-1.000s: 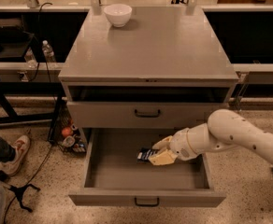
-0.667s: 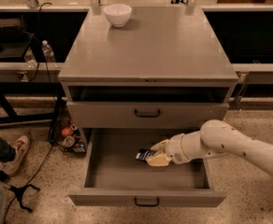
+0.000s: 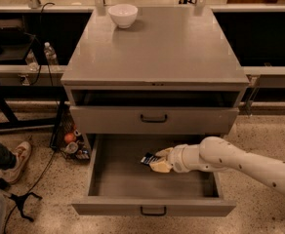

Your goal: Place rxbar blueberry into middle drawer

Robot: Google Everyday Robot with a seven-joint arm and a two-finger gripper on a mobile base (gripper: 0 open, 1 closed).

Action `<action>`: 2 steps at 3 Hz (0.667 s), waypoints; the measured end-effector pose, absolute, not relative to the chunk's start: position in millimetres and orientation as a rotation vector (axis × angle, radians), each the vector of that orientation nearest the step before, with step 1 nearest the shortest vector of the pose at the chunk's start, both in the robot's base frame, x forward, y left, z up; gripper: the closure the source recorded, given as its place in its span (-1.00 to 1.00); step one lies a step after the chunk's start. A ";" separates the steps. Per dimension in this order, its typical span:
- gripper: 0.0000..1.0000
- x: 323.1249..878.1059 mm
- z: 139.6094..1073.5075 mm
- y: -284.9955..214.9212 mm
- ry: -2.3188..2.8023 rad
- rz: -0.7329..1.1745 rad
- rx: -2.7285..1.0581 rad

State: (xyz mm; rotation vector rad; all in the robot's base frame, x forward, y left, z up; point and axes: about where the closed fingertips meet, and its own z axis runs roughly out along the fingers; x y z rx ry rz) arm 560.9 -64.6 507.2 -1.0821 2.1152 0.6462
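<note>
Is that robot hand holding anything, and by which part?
The gripper, inside the open middle drawer, is letting go of the rxbar blueberry, which it held by one end; the other pokes out.

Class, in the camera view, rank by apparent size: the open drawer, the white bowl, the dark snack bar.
1. middle drawer
2. white bowl
3. rxbar blueberry, partly hidden in the gripper, which is inside the drawer; smallest regardless.

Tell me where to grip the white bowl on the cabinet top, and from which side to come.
Take the white bowl by its rim, coming from above, one finger inside and one outside: it stands upright, mouth up, and its round wall likely offers no flat sides. The gripper is in the middle drawer, letting go of the rxbar blueberry.
</note>
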 end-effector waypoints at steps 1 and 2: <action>0.15 570.9 477.8 -58.2 2.130 0.627 -1.064; -0.45 579.3 452.5 -48.6 2.143 0.618 -1.075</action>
